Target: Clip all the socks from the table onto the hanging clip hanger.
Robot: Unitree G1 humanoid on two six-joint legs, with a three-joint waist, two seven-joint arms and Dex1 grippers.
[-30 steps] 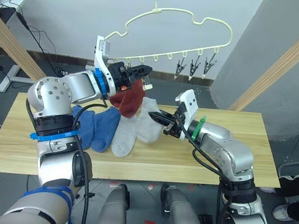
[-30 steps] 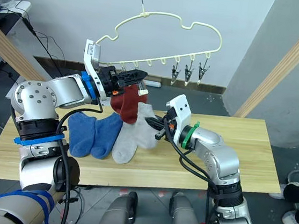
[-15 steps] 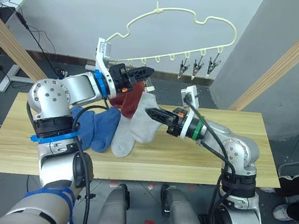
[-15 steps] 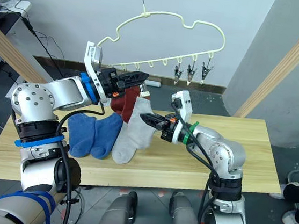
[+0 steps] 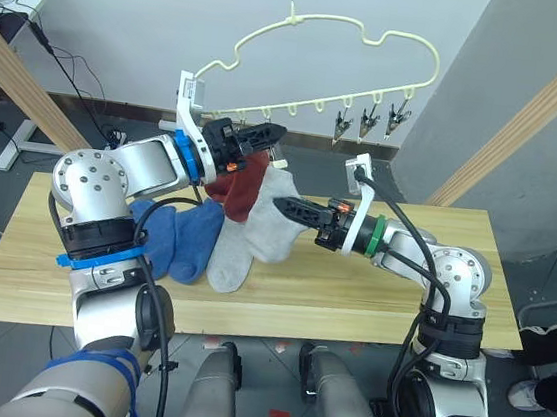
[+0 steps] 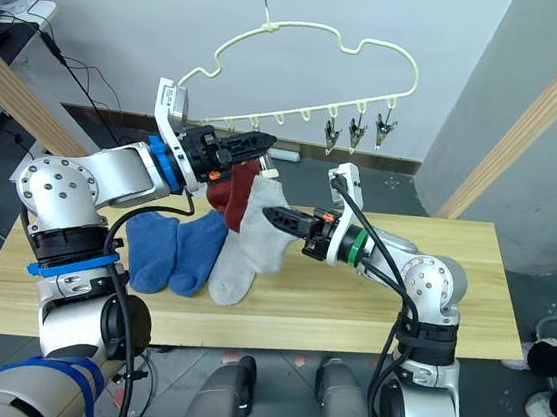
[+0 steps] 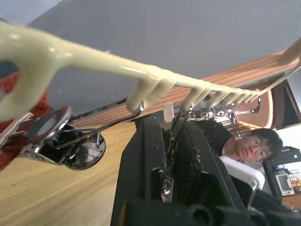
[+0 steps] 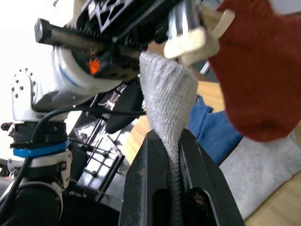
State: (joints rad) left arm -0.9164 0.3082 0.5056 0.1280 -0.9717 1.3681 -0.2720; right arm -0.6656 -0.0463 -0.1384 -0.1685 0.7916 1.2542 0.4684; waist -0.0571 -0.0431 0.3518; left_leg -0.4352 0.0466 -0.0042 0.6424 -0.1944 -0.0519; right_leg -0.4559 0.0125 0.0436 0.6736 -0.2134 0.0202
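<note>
The cream clip hanger (image 5: 332, 25) hangs above the table (image 5: 417, 320). My left gripper (image 5: 273, 131) is raised at the hanger's lower row and shut on a metal clip (image 7: 170, 149). A rust red sock (image 5: 245, 187) hangs from the clip beside it. My right gripper (image 5: 283, 205) is shut on the cuff of a light grey sock (image 5: 274, 232), lifting it up just below the left gripper; its toe trails onto the table. Two blue socks (image 5: 177, 237) and another light grey sock (image 5: 231, 260) lie flat on the planks.
Three free metal clips (image 5: 370, 124) dangle at the hanger's right end. Thick wooden poles slant at the right (image 5: 537, 102) and left (image 5: 26, 79). A white desk with cables (image 5: 15, 2) stands far left. A person (image 7: 249, 143) sits in the background of the left wrist view.
My right gripper has risen a little further with the grey sock's cuff, up toward the left gripper, and its arm has stretched out. The left gripper has stayed at the clip.
</note>
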